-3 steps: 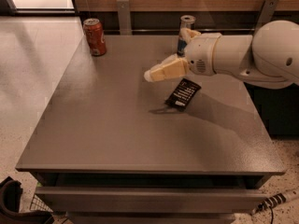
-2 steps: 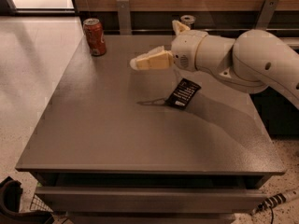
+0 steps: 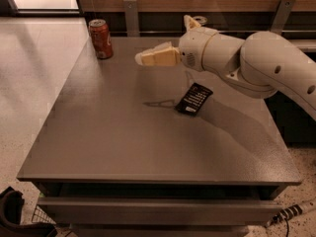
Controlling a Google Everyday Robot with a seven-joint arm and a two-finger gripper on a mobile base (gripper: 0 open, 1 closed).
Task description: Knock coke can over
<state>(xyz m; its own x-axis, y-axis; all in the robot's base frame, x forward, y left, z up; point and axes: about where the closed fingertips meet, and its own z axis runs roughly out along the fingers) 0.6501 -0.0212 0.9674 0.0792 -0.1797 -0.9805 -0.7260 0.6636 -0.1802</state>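
Observation:
The coke can (image 3: 100, 38), red-orange with a silver top rim, stands upright at the far left corner of the grey table (image 3: 113, 132). My gripper (image 3: 143, 58) hangs above the table's far middle, its cream fingers pointing left toward the can. It is a short way to the right of the can and does not touch it. It holds nothing that I can see.
A black flat packet (image 3: 194, 98) lies on the table right of centre, below my arm. The top of another can (image 3: 199, 19) peeks out behind my wrist at the back. A wooden wall with metal brackets runs behind the table.
My gripper has moved left and toward the back of the table, closer to the coke can. The can and the black packet have not moved.

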